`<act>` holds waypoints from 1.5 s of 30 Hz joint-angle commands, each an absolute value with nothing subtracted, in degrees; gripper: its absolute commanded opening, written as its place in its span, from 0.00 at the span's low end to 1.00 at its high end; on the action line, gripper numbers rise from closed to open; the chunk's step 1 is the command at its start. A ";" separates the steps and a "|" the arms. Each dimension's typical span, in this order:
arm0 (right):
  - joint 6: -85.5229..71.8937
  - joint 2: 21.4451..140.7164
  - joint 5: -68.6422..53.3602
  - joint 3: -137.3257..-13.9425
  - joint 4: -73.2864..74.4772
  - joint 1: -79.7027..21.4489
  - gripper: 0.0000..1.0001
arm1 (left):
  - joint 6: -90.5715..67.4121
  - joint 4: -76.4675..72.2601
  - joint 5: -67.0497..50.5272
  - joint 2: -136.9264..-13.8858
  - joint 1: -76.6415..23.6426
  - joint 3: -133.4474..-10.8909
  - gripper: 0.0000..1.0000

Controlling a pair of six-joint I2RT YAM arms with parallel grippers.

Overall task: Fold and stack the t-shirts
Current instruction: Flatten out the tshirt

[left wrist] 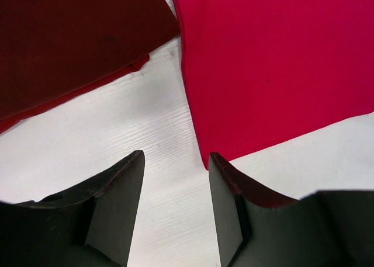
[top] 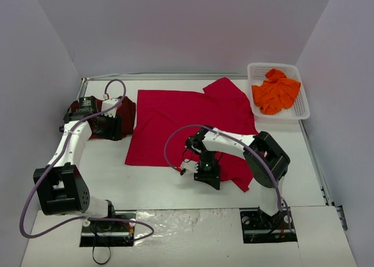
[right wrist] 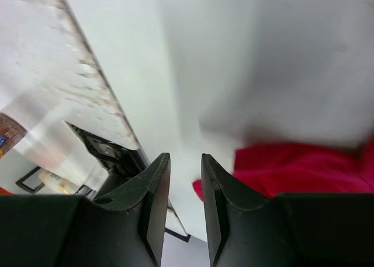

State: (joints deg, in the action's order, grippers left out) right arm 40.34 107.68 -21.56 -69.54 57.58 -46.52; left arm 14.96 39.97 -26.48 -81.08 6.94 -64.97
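A bright red t-shirt (top: 187,118) lies spread flat in the middle of the table. A dark maroon t-shirt (top: 125,106) lies at the far left. My left gripper (top: 112,128) hovers by it. In the left wrist view that gripper (left wrist: 175,162) is open over bare table, with the maroon shirt (left wrist: 70,39) on one side and the red shirt (left wrist: 274,62) on the other. My right gripper (top: 207,174) is at the red shirt's near edge. Its jaws (right wrist: 186,162) stand a little apart and empty, with the red cloth (right wrist: 304,167) beside them. An orange t-shirt (top: 276,92) lies bunched in the basket.
The white lattice basket (top: 304,106) stands at the back right corner. Grey walls close in the table on three sides. The table's metal edge (top: 315,156) runs along the right. Both arm bases sit at the near edge.
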 commanded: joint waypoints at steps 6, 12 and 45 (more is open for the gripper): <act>40.60 103.63 -23.38 -72.95 64.24 -44.74 0.25 | 15.82 39.73 -26.02 -79.10 7.65 -65.39 0.47; 40.26 99.33 -18.47 -72.60 64.69 -38.59 0.26 | 15.73 39.90 -26.46 -78.84 7.65 -65.48 0.48; 21.18 95.18 -1.40 -70.31 28.39 -10.99 0.00 | 26.11 39.38 -28.21 -91.40 -5.18 -70.57 0.06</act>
